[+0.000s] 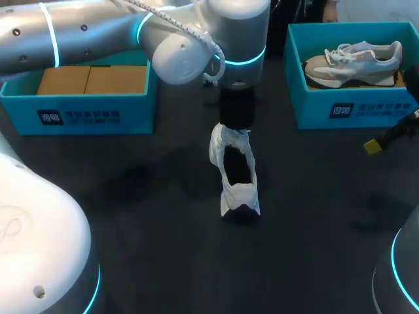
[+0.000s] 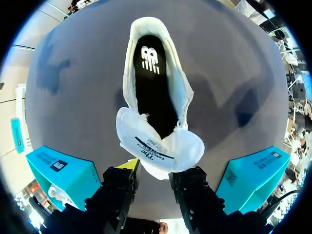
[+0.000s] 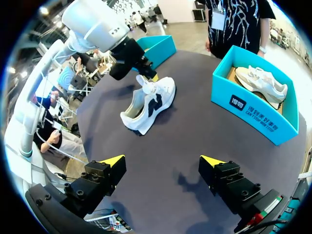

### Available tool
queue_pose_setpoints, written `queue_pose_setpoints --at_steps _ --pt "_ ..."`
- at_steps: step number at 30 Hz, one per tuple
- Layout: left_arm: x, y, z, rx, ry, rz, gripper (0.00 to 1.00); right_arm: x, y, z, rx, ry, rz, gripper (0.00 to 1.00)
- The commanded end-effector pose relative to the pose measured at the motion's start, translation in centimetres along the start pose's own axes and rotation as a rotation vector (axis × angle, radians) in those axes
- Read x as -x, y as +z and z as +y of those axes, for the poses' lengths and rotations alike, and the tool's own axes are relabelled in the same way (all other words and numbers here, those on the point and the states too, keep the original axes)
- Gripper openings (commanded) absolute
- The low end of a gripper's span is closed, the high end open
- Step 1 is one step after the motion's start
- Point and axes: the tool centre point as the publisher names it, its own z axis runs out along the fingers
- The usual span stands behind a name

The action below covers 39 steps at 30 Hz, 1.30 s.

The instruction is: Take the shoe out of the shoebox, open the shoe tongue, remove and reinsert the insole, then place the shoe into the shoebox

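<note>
Two shoes are showing. The white shoe (image 1: 236, 171) is standing on the table (image 1: 163, 196) between the boxes, and a beige shoe (image 1: 353, 62) is lying in the right shoebox (image 1: 353, 108).

The left wrist view is looking down into the white shoe. There the dark insole (image 2: 153, 92) is lying inside and the tongue (image 2: 161, 146) is folding out toward the left gripper (image 2: 156, 169), whose fingers are pressing in on the tongue's end from both sides. In the head view the arm's wrist is covering that grip.

The right gripper (image 3: 163, 163) is hanging spread wide over bare table, holding nothing, and the head view is cutting it off at the edge. The left shoebox (image 1: 78, 114) is holding brown cardboard (image 1: 91, 80), with the left arm partly covering it.
</note>
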Motion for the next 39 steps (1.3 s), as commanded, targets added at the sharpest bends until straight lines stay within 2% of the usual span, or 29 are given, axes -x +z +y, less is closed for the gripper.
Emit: queue_pose_setpoints --at_steps 1,2,13,24,31,39 --pt "-0.2 0.0 -0.1 0.000 0.003 -0.004 0.37 0.0 0.0 -0.1 0.000 0.000 -0.002 1.00" --pt "-0.4 0.5 -2.9 -0.051 0.023 -0.009 0.35 0.0 0.0 -0.1 0.000 0.000 -0.002 1.00" --pt "-1.0 -0.1 -2.5 -0.037 0.007 -0.006 0.37 0.0 0.0 -0.1 0.000 0.000 -0.002 1.00" --pt "-1.2 -2.6 -1.3 -0.013 -0.003 -0.025 0.37 0.0 0.0 -0.1 0.000 0.000 -0.002 1.00" --pt "-0.6 -2.4 -2.4 -0.018 0.022 -0.034 0.36 0.0 0.0 -0.1 0.000 0.000 -0.002 1.00" --pt "-0.6 -1.5 -5.0 -0.057 0.046 -0.043 0.36 0.0 0.0 -0.1 0.000 0.000 -0.002 1.00"
